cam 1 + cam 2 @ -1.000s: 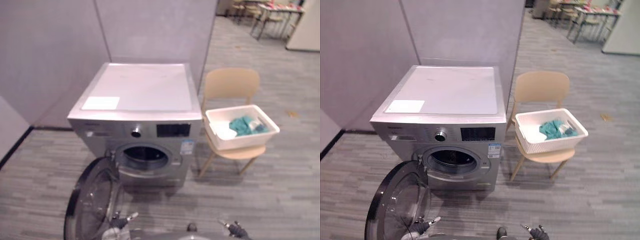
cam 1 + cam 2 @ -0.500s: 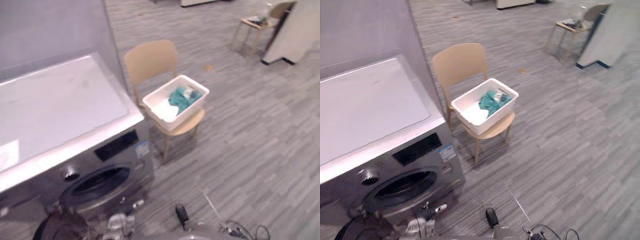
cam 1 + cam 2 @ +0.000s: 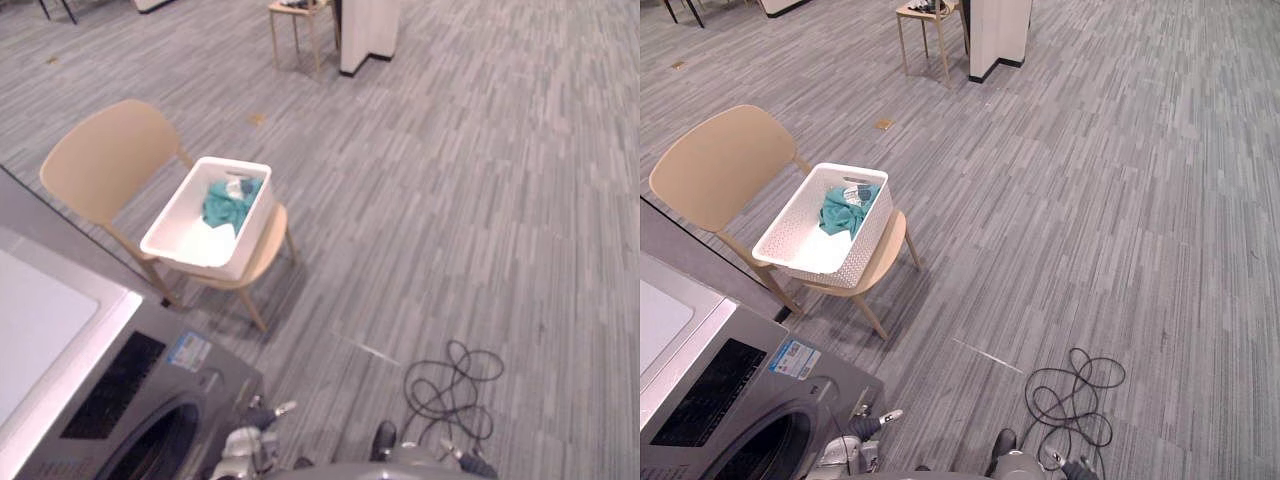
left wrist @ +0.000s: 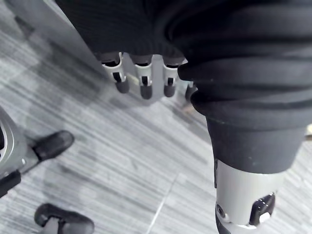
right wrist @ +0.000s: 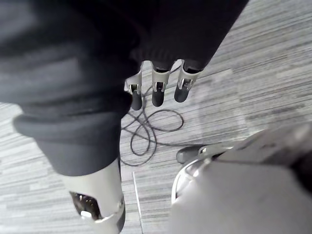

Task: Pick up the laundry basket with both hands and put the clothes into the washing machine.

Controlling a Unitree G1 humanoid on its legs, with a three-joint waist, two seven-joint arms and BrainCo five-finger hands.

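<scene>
A white perforated plastic laundry basket holding crumpled teal clothes sits on the seat of a tan wooden chair, well apart from both robot hands. The left hand, low beside the silver front-loading washing machine, and the right hand hang with fingers relaxed, grasping nothing. The basket lies skewed on the seat (one corner seems to reach the edge), so an uneven two-handed grip could tip it, spilling clothes onto the grey plank floor or pushing the chair away.
</scene>
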